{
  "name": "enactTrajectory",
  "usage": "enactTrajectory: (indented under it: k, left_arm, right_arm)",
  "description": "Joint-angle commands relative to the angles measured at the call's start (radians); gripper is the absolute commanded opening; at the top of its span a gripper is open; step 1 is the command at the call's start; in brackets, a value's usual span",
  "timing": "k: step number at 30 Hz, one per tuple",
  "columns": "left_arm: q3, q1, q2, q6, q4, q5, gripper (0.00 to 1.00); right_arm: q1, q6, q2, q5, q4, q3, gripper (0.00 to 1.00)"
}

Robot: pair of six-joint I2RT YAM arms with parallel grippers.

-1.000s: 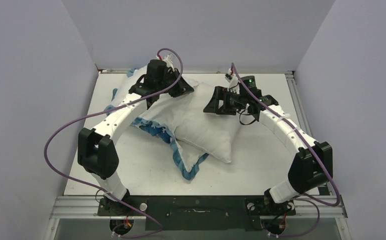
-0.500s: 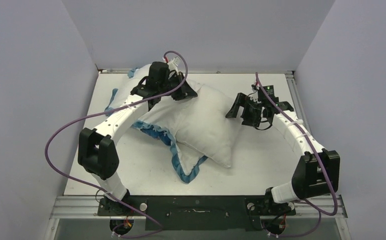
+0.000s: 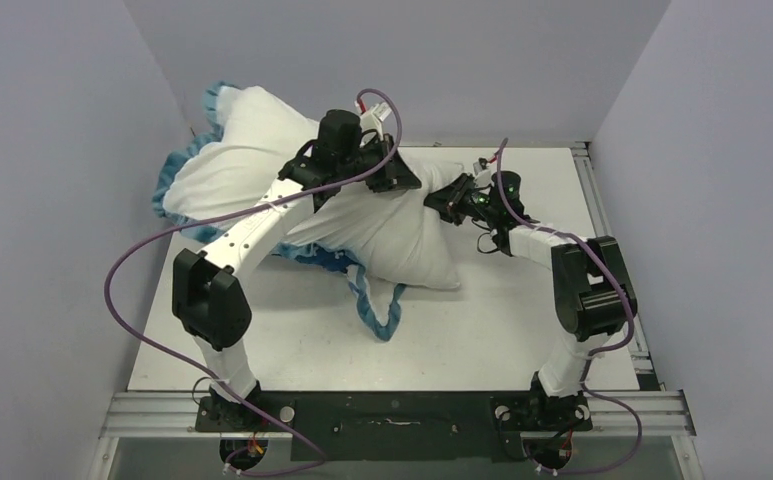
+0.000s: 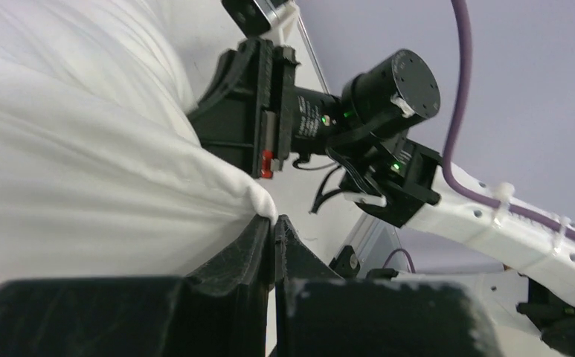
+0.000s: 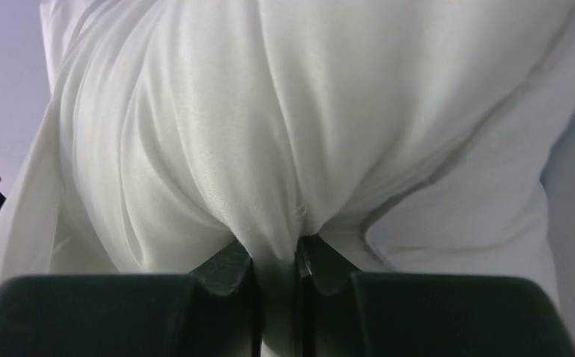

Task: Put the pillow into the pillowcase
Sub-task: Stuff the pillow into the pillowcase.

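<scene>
The white pillow (image 3: 402,240) lies across the middle of the table, its far left part lifted. The pillowcase (image 3: 184,175) shows as a blue ruffled edge around that raised white bulk, and a blue frill (image 3: 377,310) trails on the table in front. My left gripper (image 3: 407,182) is raised and shut on a white corner (image 4: 265,207) that looks like the pillow's. My right gripper (image 3: 440,200) is shut on a gathered fold of the pillow (image 5: 269,111), which fills the right wrist view. Both pinch points (image 4: 273,217) (image 5: 277,253) are close together.
The white table (image 3: 482,330) is walled in lavender on three sides. A metal rail (image 3: 602,230) runs along its right edge. The right arm's wrist motor (image 4: 388,97) sits very near my left gripper. Purple cables loop off both arms.
The left arm has risen and swung right, hauling the white bulk and blue edge up at the back left. The right gripper moved toward the back and shut on a fold of the pillow.
</scene>
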Motion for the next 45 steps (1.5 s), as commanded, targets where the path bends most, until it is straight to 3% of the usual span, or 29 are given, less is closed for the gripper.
enactTrajectory:
  k: [1, 6, 11, 16, 18, 21, 24, 27, 31, 36, 45]
  left_arm:
    - [0.083, -0.095, -0.034, 0.042, -0.06, 0.195, 0.0]
    - [0.076, -0.08, -0.018, 0.175, -0.305, 0.02, 0.0]
    - [-0.001, -0.064, 0.004, 0.122, -0.271, 0.042, 0.02]
    - [-0.133, -0.048, -0.031, 0.005, -0.084, 0.066, 0.35]
    - [-0.251, -0.023, -0.068, -0.085, 0.092, 0.07, 0.47]
    - [-0.426, 0.016, -0.126, -0.287, 0.439, 0.092, 0.56]
    - [-0.482, 0.032, -0.127, -0.382, 0.554, 0.097, 0.63]
    - [-0.45, 0.022, -0.106, -0.38, 0.523, 0.087, 0.68]
    - [-0.391, 0.014, -0.084, -0.37, 0.366, 0.004, 0.71]
    - [-0.353, 0.014, -0.072, -0.369, 0.172, -0.118, 0.71]
    - [-0.418, 0.011, -0.053, -0.49, 0.214, -0.204, 0.69]
  right_arm:
    - [0.101, 0.172, -0.031, -0.1, 0.382, 0.092, 0.05]
    - [0.099, -0.006, -0.112, -0.077, 0.061, 0.022, 0.06]
    - [0.099, -0.131, -0.158, -0.075, -0.14, 0.026, 0.08]
    - [0.102, -0.216, -0.182, -0.111, -0.228, 0.065, 0.11]
    - [0.107, -0.298, -0.195, -0.116, -0.329, 0.095, 0.07]
    - [0.116, -0.392, -0.22, -0.131, -0.416, 0.108, 0.05]
    - [0.14, -0.44, -0.243, -0.153, -0.424, 0.089, 0.05]
    - [0.188, -0.504, -0.236, -0.182, -0.439, 0.105, 0.05]
    - [0.27, -0.596, -0.228, -0.147, -0.461, 0.173, 0.05]
    - [0.31, -0.589, -0.234, -0.128, -0.405, 0.226, 0.08]
    - [0.349, -0.586, -0.255, -0.199, -0.348, 0.267, 0.13]
